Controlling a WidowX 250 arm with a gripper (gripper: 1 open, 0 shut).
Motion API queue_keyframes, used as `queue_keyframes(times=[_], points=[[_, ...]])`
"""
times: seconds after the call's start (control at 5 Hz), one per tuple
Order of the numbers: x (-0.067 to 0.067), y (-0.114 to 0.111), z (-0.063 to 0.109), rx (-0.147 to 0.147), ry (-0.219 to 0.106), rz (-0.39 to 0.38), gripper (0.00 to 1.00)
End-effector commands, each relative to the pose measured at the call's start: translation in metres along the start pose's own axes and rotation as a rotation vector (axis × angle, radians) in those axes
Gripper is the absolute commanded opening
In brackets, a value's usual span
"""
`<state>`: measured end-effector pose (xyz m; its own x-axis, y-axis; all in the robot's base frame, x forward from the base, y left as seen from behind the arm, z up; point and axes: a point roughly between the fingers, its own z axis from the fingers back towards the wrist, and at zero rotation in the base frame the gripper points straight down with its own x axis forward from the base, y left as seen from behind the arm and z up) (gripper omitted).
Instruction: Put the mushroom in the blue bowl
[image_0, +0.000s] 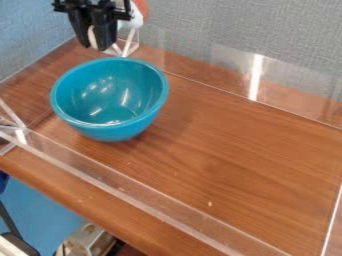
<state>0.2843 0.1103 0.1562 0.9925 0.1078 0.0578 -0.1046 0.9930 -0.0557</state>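
We see only the lowest part of our arm, at the top left corner of the view, where the black gripper (96, 38) hangs with its fingers pointing straight down. Everything above the wrist is cut off by the top edge of the picture. Our two dark fingers (91, 34) stand slightly apart, with a white object that we can make out between them. Just to the right of the jaws, up beside the black hand, a small reddish patch shows; we cannot tell what it is, but the white object sits between the jaws.
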Motion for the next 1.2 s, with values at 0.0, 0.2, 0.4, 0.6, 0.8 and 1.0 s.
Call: queue_keyframes(times=[0.0, 0.2, 0.4, 0.6, 0.8, 1.0], points=[[0.009, -0.008, 0.015, 0.018, -0.042, -0.039, 0.00], [0.003, -0.010, 0.018, 0.016, -0.028, -0.055, 0.00], [-0.003, -0.011, 0.023, 0.014, -0.019, -0.068, 0.00], [-0.001, -0.012, 0.019, 0.011, -0.008, -0.082, 0.00], [0.000, -0.014, 0.014, 0.009, 0.003, -0.096, 0.00], [-0.002, -0.023, 0.010, 0.010, 0.011, -0.043, 0.00]])
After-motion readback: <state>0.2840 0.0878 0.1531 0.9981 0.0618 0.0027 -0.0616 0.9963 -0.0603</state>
